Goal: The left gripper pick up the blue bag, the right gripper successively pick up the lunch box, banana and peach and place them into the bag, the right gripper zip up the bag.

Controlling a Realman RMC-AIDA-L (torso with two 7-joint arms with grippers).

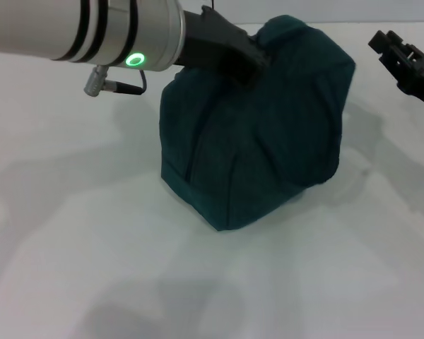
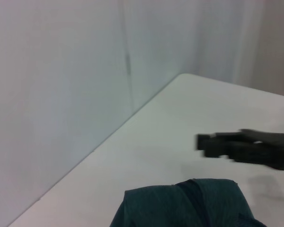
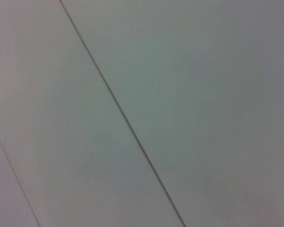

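1. Head view: the left pincer is clamped on the top of the blue bag, which sits mid-table. No lunch box, banana or peach shows — probably packed already.
2. Left wrist view: the right pincer hovers far right, apart from the bag; whether it is open I cannot tell. A pale wall lies beyond.
3. Right wrist view: only plain panels — nothing else.

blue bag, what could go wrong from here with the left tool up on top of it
The left tool is pressed into the top of the dark teal fabric bag; whether it grips is hidden, so the bag may slip when lifted. The soft bag looks closed and slumped on the white table, so loading could be blocked. The right tool hangs far right, well apart from the bag.
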